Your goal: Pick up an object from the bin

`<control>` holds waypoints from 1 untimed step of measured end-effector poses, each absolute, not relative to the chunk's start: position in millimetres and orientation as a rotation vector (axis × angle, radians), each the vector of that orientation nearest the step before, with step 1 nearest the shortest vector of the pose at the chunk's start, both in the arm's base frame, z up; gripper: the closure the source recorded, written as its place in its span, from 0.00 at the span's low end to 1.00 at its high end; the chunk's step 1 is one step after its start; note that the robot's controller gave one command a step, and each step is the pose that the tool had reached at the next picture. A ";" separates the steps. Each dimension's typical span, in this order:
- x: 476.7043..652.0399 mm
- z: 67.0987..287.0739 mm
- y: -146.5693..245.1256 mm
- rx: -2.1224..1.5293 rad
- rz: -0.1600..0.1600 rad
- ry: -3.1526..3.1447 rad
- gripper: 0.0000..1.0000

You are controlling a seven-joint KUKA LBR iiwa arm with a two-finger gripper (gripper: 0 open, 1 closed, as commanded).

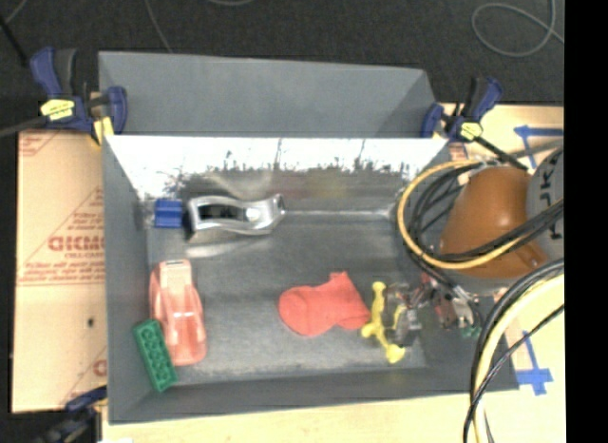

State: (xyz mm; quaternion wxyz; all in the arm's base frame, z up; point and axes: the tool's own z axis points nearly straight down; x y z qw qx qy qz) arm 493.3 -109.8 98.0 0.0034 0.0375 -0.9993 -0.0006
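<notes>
Bin: grey metal bin [266, 99] with sloping walls, holding a few loose things on its floor, some close together.
Arm: enters from the view's right; a rounded orange-brown wrist cover [484, 218] and loops of black and yellow cable [418, 213] sit above the tool.
Gripper: the gripper [414, 314] is low in the bin's near right corner, close to the floor.
Gripper state: cannot be told; the tool is a dark tangle from this angle, and nothing can be seen held in it.
Nearest thing: a small yellow plastic piece with knobbed ends [381, 321], just beside the gripper on the view's left; touching or a hair apart cannot be settled.
Long axis: the yellow piece runs roughly from the far side to the near side of the bin, slightly slanted, so it lies alongside the gripper, not across it.
Judgement: a grasp here would call for a short sideways shift towards the view's left, closing across the piece's narrow width.
Next nearest: a soft red-coral blob [323, 305], near the yellow piece on its left.
Far side: a silver metal hand tool with a blue end [233, 214].
Left side: a pink toy car [178, 317] with a green studded brick [154, 356] against its near end.
</notes>
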 end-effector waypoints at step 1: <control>494.7 100.0 -110.7 0.118 0.002 -3.137 1.00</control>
